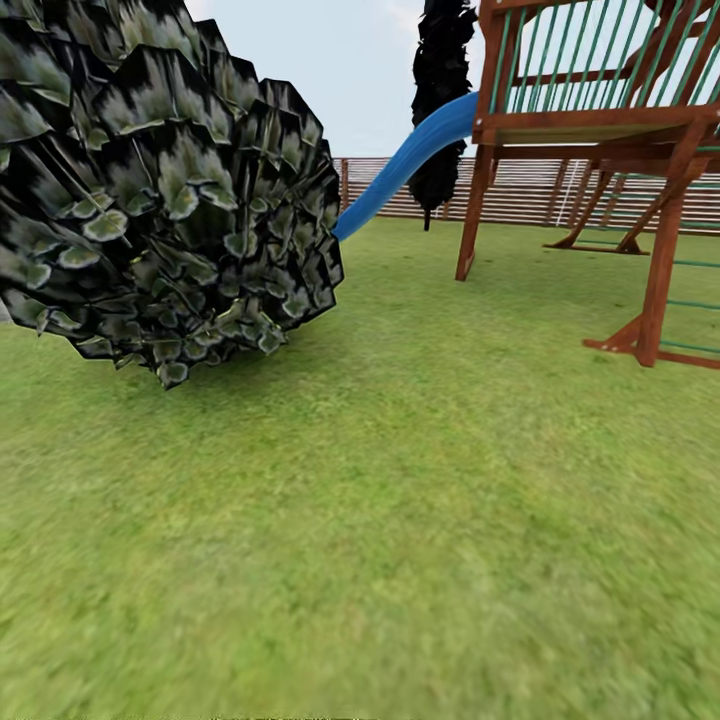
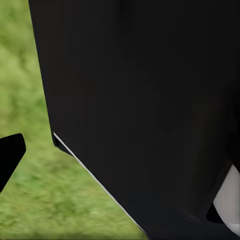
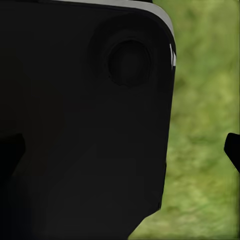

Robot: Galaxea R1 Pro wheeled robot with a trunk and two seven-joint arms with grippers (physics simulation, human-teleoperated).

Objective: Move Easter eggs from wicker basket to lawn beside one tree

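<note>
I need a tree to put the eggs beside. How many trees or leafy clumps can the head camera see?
2. A dark glossy angular leaf clump fills the upper left, its trunk hidden. A thin black dark tree stands by the fence, behind the blue slide. Others may be out of frame.

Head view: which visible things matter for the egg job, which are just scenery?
Job:
- lawn
- leaf clump of a tree, possible drop spot

Scenery:
- blue slide
- wooden play frame
- thin black tree
- slatted fence

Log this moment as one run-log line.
phase: in transit | ahead: lawn, leaf clump at left, slide, wooden play frame, fence | eggs, basket: not seen | hands: state unclear
</note>
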